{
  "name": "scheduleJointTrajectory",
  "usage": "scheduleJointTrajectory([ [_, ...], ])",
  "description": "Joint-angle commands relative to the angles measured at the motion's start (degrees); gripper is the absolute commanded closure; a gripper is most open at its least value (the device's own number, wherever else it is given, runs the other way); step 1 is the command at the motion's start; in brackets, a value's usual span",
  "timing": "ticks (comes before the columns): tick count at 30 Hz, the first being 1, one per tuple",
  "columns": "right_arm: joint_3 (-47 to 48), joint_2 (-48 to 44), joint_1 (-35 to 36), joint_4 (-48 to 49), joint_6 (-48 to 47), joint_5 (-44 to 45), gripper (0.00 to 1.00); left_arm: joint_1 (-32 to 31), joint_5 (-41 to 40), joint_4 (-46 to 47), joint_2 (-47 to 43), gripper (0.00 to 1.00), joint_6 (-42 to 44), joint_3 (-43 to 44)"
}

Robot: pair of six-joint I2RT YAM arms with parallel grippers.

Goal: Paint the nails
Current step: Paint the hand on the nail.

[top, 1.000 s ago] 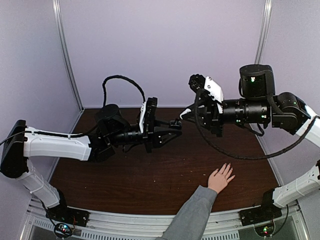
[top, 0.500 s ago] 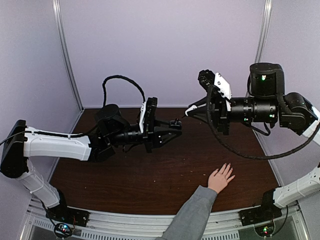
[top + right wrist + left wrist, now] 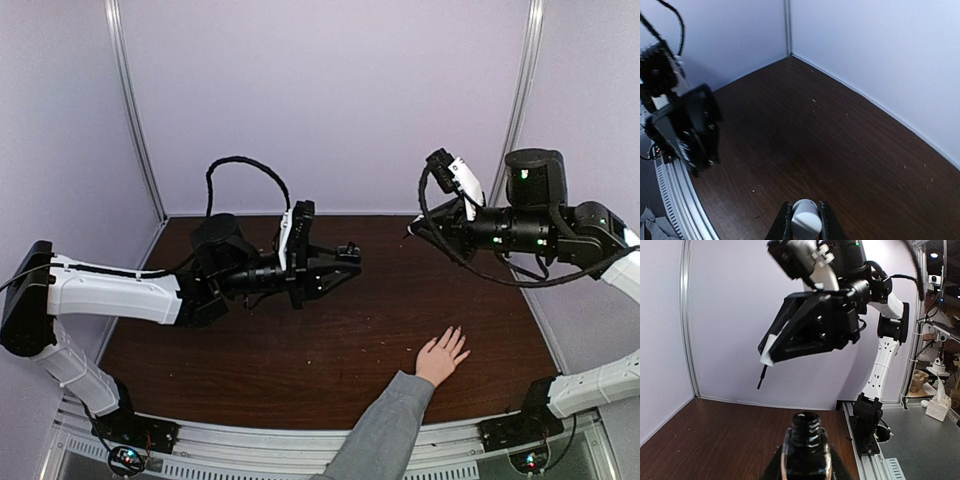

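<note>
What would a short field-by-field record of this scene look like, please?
left claw: shut on the open polish bottle, held above the table
right claw: shut on the brush cap, brush pointing down, apart from the bottle
hand: resting on the table near the front edge, fingers spread, grey sleeve
nails: too small to tell whether painted

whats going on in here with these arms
Two robot arms are set up to paint a person's nails. The left end effector is shut on a dark polish bottle with its neck open. The right end effector is shut on the cap, its brush in the air, apart from the bottle. The hand lies flat on the table, fingers spread.
</note>
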Motion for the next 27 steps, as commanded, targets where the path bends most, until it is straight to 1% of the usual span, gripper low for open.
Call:
scheduleJointTrajectory([
  [1,-7.55,-4.56,-9.26,-2.94,13.69,-0.94,1.00,0.95,-1.08,1.85,-2.34,1.00,0.67,-1.19],
  [7,-15.93,-9.29,-19.32,-6.70,21.08,-0.96,1.00,1.22,-1.33,1.75,-2.21,1.00,0.53,-1.57],
  [11,-21.15,-11.06,-25.50,-7.71,24.09,-1.35,1.00,1.33,-1.34,2.06,-1.84,1.00,0.14,-1.50],
  [15,-24.80,-11.13,-30.40,-8.45,24.91,-2.10,1.00,1.52,-1.23,1.60,-1.66,1.00,0.15,-1.23],
  [20,-28.44,-8.96,-34.64,-9.08,24.00,-3.87,1.00,1.68,-1.32,1.26,-0.89,1.00,0.02,-0.67],
  [24,-31.50,-8.68,-36.68,-7.72,23.39,-4.49,1.00,1.80,-1.20,1.19,-0.20,1.00,-0.19,-0.23],
  [27,-31.70,-8.08,-37.48,-7.05,22.92,-4.12,1.00,1.94,-0.73,1.14,0.55,1.00,-0.36,0.37],
])
